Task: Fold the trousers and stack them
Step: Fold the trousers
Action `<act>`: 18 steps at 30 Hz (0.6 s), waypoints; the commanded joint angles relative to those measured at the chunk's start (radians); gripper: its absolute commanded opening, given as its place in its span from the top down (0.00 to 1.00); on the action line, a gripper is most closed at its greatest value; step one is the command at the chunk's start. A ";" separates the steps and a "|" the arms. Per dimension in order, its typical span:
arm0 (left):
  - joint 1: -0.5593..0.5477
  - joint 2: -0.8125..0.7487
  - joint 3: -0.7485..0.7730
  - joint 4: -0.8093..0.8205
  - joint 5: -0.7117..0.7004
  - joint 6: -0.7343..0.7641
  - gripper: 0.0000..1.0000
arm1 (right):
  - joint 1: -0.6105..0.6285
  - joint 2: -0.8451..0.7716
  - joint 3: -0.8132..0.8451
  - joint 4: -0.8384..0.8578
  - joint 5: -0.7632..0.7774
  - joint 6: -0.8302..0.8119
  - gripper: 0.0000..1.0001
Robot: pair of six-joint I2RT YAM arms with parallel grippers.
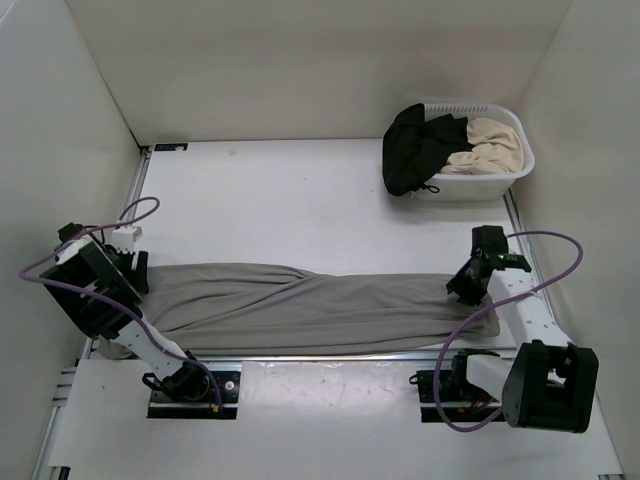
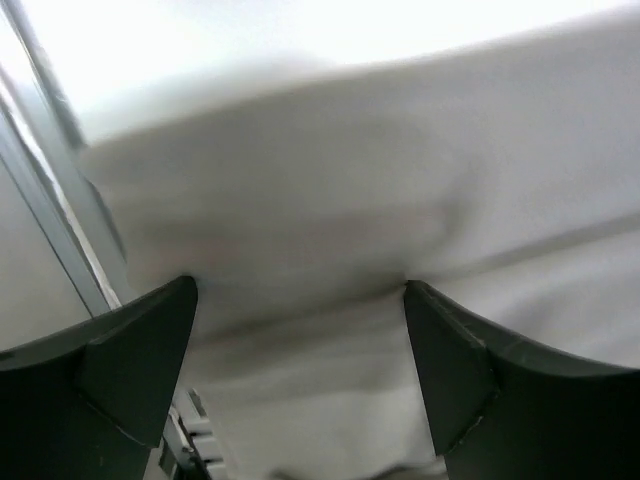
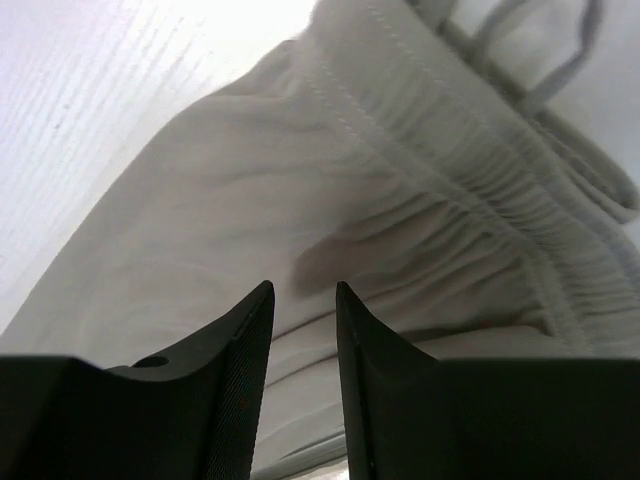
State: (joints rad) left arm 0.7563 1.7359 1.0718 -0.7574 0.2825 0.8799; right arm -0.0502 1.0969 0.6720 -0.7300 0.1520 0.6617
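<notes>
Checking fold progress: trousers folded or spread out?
Spread out: the trousers lie full length along the table's near edge, no crosswise fold.

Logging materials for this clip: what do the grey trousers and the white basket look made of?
Trousers: soft matte knit fabric, probably jersey; it wrinkles and has a gathered waistband with drawstring. Basket: likely smooth moulded plastic, with slotted wall.

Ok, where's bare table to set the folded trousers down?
Free: the broad strip of table beyond the trousers, left of the basket. Crowded: the near edge, where the trousers span almost the full width, and the far right corner, filled by the basket.
</notes>
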 commanded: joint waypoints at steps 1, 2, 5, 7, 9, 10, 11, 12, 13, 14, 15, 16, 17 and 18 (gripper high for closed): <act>-0.011 0.046 0.053 0.067 -0.058 -0.070 0.17 | 0.033 0.035 -0.021 0.078 0.003 0.044 0.64; -0.024 0.057 0.034 0.067 -0.059 -0.056 0.23 | 0.048 0.046 -0.022 0.078 0.003 0.056 0.64; -0.054 0.067 -0.044 0.067 -0.050 0.006 0.40 | 0.049 0.107 -0.046 0.078 0.038 0.108 0.64; -0.080 0.077 -0.056 0.078 -0.040 0.007 0.60 | 0.049 0.158 -0.046 0.089 0.067 0.136 0.64; -0.113 0.124 -0.030 0.087 -0.040 -0.028 0.86 | 0.021 0.202 -0.046 0.125 0.095 0.167 0.65; -0.123 0.146 -0.006 0.087 -0.040 -0.048 0.86 | 0.010 0.219 -0.046 0.141 0.095 0.177 0.65; -0.132 0.163 0.020 0.087 -0.023 -0.089 0.86 | -0.011 0.259 -0.046 0.150 0.104 0.191 0.65; -0.152 0.177 0.074 0.087 -0.013 -0.105 0.86 | -0.022 0.283 -0.028 0.150 0.104 0.191 0.65; -0.166 0.203 0.100 0.087 -0.013 -0.119 0.86 | -0.034 0.311 0.015 0.159 0.115 0.191 0.65; -0.179 0.215 0.126 0.087 -0.013 -0.131 0.86 | -0.048 0.339 0.044 0.159 0.136 0.191 0.66; -0.205 0.224 0.173 0.087 -0.013 -0.151 0.86 | -0.048 0.392 0.076 0.150 0.153 0.191 0.66; -0.215 0.246 0.200 0.087 -0.013 -0.160 0.86 | -0.048 0.415 0.110 0.141 0.171 0.178 0.66; -0.225 0.257 0.226 0.087 -0.013 -0.171 0.86 | -0.059 0.454 0.176 0.141 0.187 0.177 0.66; -0.236 0.269 0.255 0.087 -0.022 -0.194 0.86 | -0.059 0.469 0.207 0.141 0.208 0.165 0.66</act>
State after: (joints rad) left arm 0.5644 1.9358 1.2881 -0.7261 0.2073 0.7528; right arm -0.0895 1.4914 0.7990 -0.6712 0.2230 0.8192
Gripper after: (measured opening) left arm 0.165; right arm 0.340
